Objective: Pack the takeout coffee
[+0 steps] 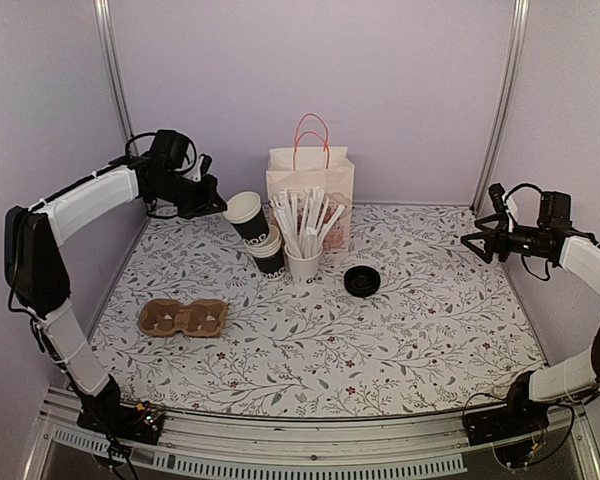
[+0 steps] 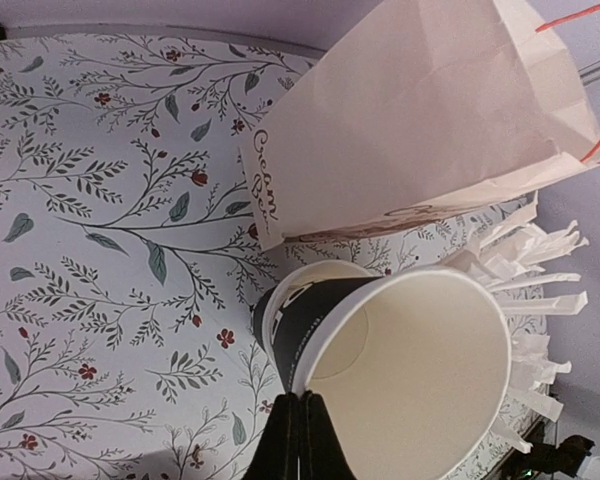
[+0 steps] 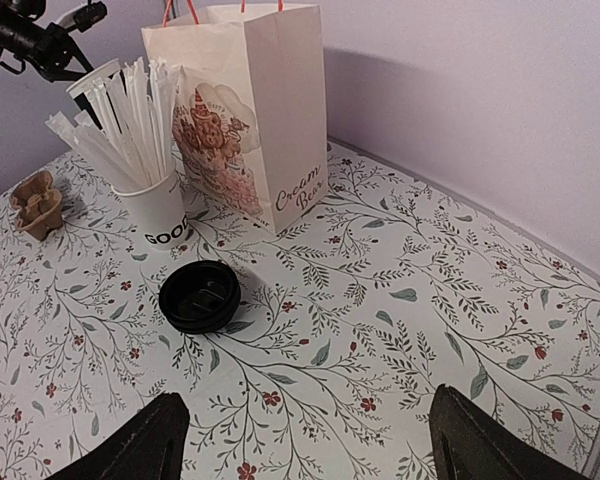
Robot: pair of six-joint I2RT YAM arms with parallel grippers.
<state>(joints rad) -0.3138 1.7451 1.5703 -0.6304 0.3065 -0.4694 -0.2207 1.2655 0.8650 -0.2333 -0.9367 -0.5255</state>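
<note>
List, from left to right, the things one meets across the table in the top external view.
Cardboard cup carrier → tilted dark paper cup → white cup of wrapped sticks → black lid. The paper bag and the cup stack overlap these, so they are left out.

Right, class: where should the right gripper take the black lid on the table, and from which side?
Probably take the black lid by its raised rim, from above with the right gripper: it lies flat and low on the table, so a sideways approach finds little to clasp.
</note>
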